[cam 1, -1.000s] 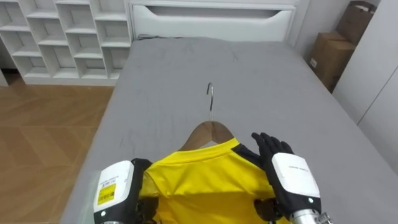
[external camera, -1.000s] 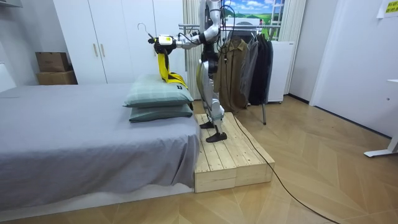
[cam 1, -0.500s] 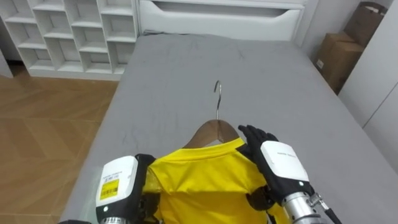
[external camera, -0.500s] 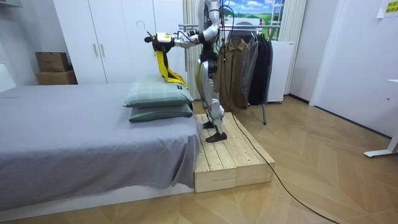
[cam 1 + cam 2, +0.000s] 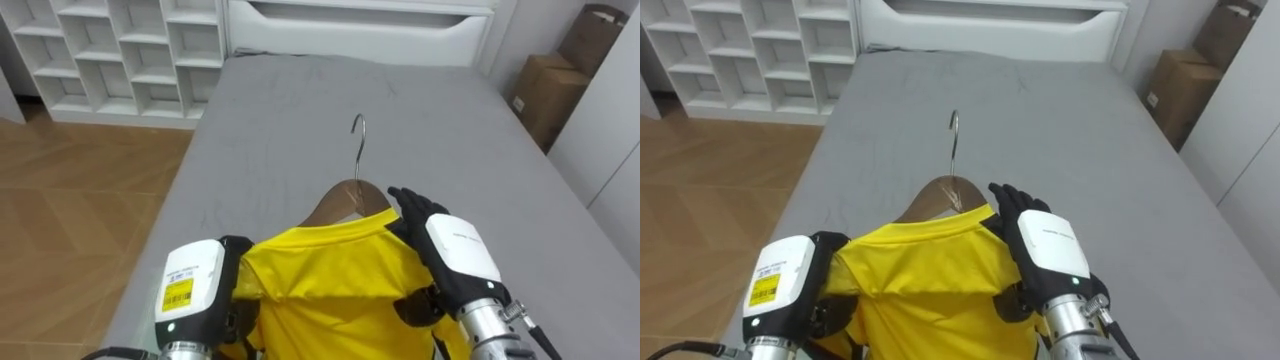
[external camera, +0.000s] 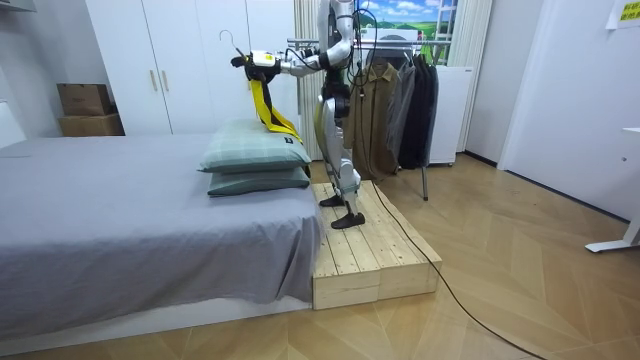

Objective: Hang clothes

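Aloft, left hand [image 5: 190, 292] clasps the yellow shirt [image 5: 335, 285]; right hand is open.

A: Bright or dim?
B: Bright and even. The grey cover of the bed [image 5: 430, 140] shows only faint shading in its creases, with no hard-edged shadow on it.
A: Where does the light come from?
B: In the room view, a window [image 6: 405, 12] past the bed's pillow end glows with daylight.
A: Shadows?
B: Soft ones. There are dim hollows in the white shelves [image 5: 110, 45] left of the bed, and gentle fold shading on the yellow shirt [image 5: 340, 280] above its near end.
A: Glare?
B: A mild sheen on the wood floor [image 6: 520, 260] beside the bed.
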